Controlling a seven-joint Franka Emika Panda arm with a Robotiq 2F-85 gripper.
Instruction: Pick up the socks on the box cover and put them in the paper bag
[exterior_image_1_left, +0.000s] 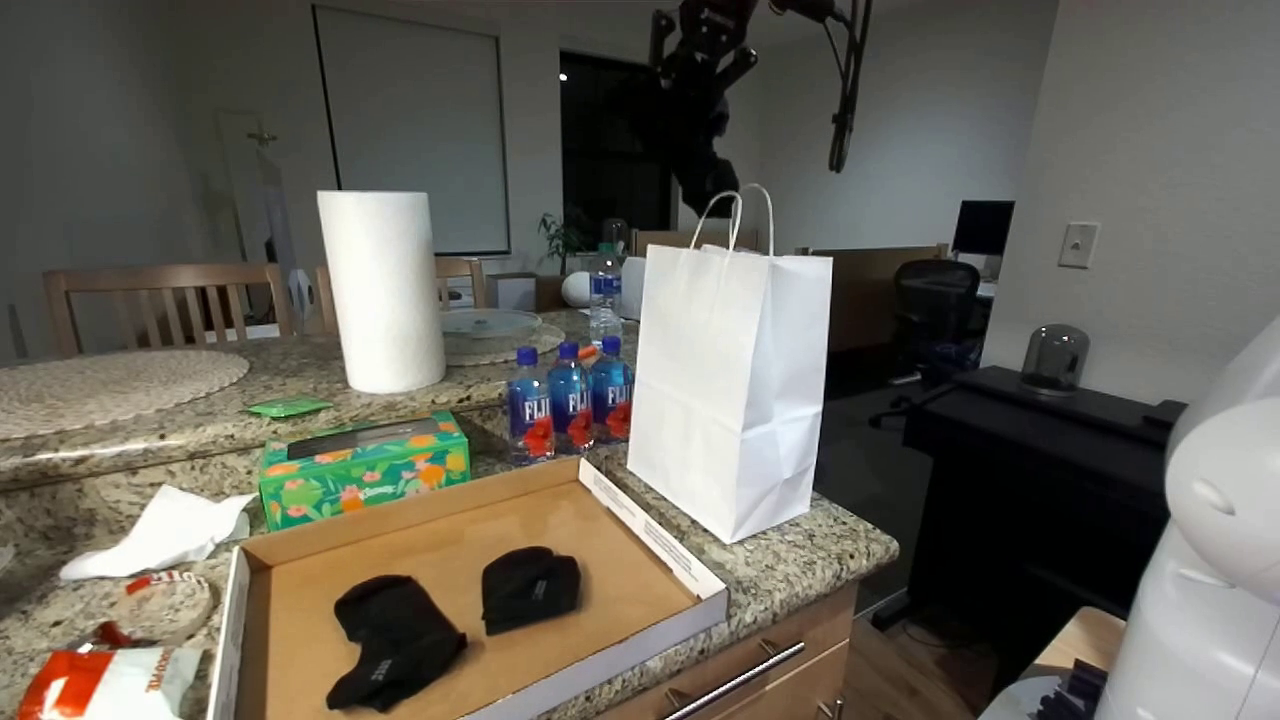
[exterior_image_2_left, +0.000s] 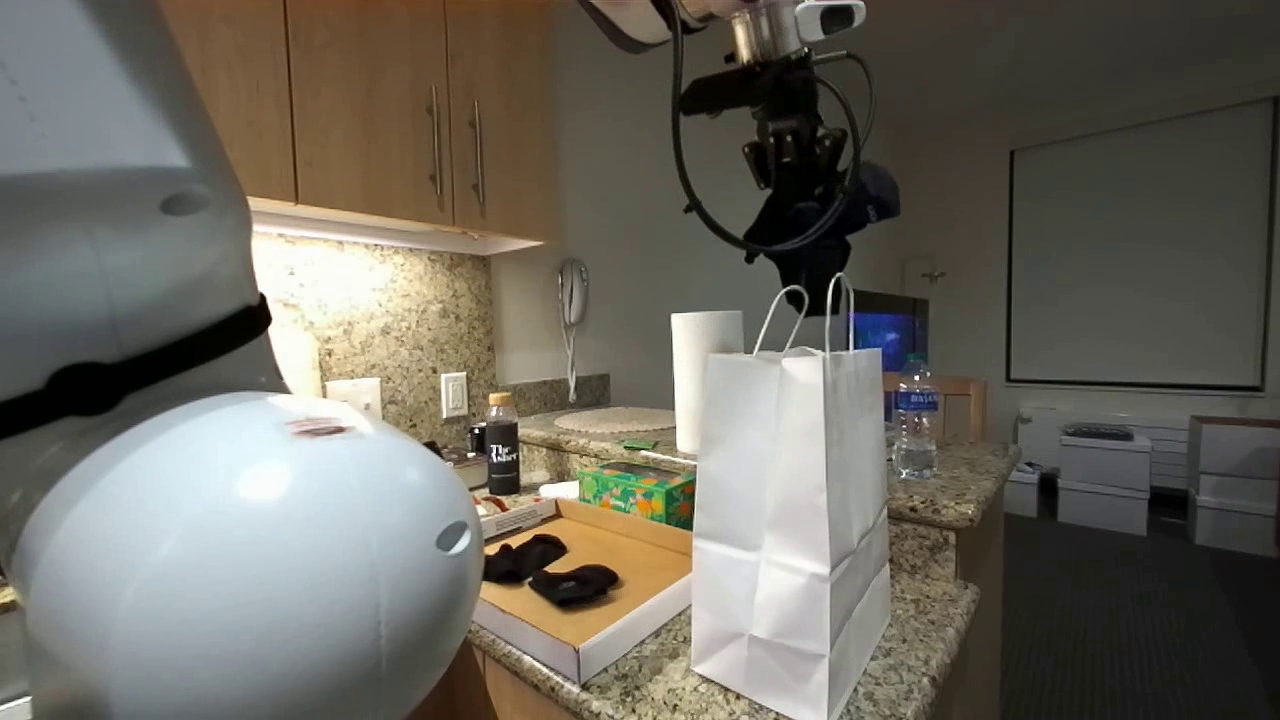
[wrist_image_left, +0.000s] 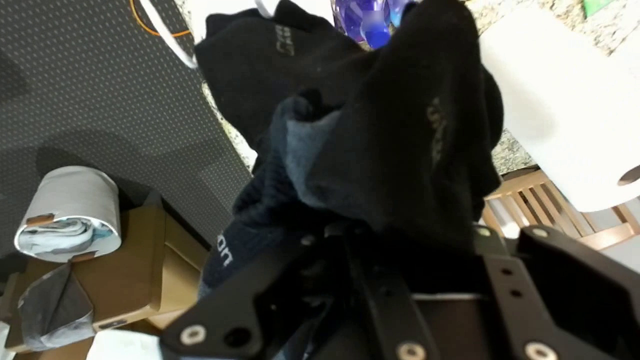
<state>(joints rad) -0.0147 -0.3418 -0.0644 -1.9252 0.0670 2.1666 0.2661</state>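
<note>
White paper bag (exterior_image_2_left: 765, 520), bundle of dark socks (wrist_image_left: 425, 115): mind the handles (wrist_image_left: 168, 35)

My gripper (wrist_image_left: 407, 240) is closed on the bundle, its fingertips buried in cloth. In both exterior views the lowest fabric overlaps the bag's handles; whether it hangs squarely over the mouth, I cannot tell. One black sock (exterior_image_1_left: 398, 640) and a second, folded sock (exterior_image_1_left: 530, 588) lie apart in the cardboard box cover (exterior_image_1_left: 440, 545), so I judge the job unfinished even if this drop goes well.

What worries me: so much cloth dangles below my jaws that a trailing toe could hook a handle. Were I to lift away then, the bag, light by the look of it and standing near the edge of the granite counter (exterior_image_1_left: 840, 540), might tip or come up with me. Released off-centre, a sock may drape over the rim or fall outside. Bunched fabric could also cling to me after I let go.

As for writing: FIJI on three water bottles (exterior_image_1_left: 572, 400); script like Kleenex on the floral tissue box (exterior_image_1_left: 370, 470); The Asher on a dark bottle (exterior_image_2_left: 503, 450); DASAN, the rest turned away, on a clear bottle (exterior_image_2_left: 915, 425). On navy fabric in my grip I read only "on"; the print on the black cloth is too blurred.
</note>
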